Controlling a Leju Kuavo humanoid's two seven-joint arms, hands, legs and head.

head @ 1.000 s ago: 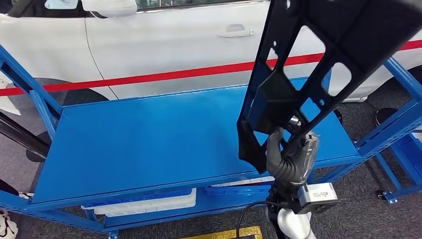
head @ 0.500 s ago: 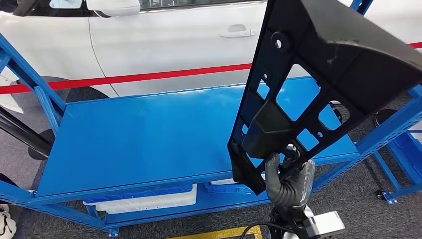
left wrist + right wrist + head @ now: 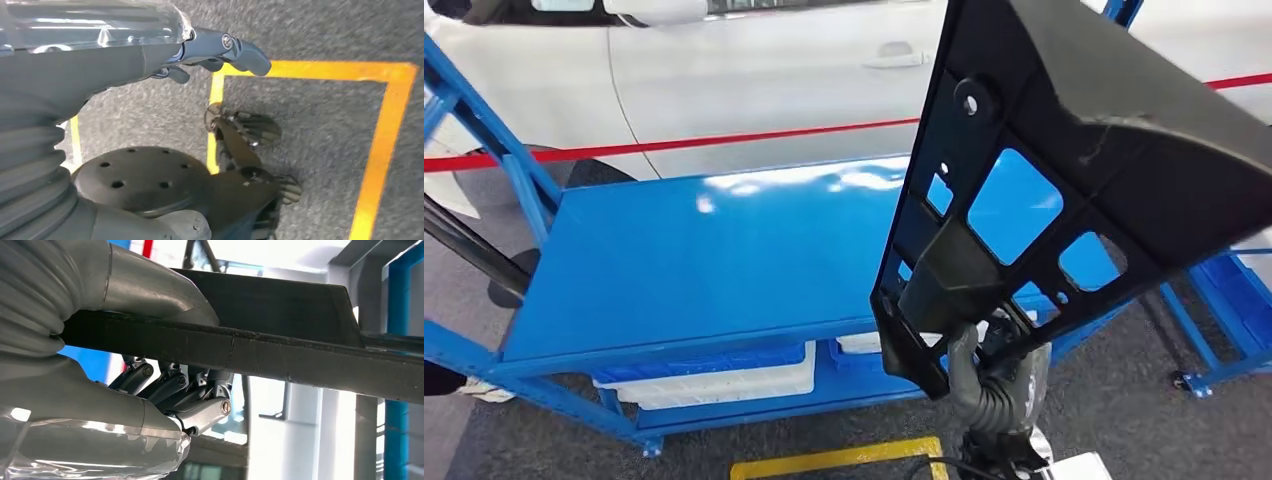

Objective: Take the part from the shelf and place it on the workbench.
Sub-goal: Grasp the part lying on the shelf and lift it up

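So the white car (image 3: 754,80) is the biggest thing here, parked right behind the blue workbench (image 3: 714,260), with a red tape line (image 3: 674,145) stretched between the two. Taking the workbench as the landmark: its flat blue top is bare and shiny, and under it on the lower shelf sit a couple of white trays (image 3: 724,385).

The black part (image 3: 1064,130) is a big flat plastic panel with cutout windows and a bulky moulded end. It's up in the air, standing roughly upright over the workbench's right end, not touching the top as far as I can make out, though the angle makes that hard to judge. The right hand (image 3: 996,385) holds it by the lower edge, just off the workbench's front right corner. In the right wrist view the thumb (image 3: 150,295) lies across one face of the panel's edge and the fingers (image 3: 175,387) curl against the other, so it's a proper clamp.

A yellow floor line (image 3: 834,462) runs on the grey carpet in front of the workbench.

The left hand (image 3: 220,50) hangs down over the carpet, holding nothing, fingers loosely extended.
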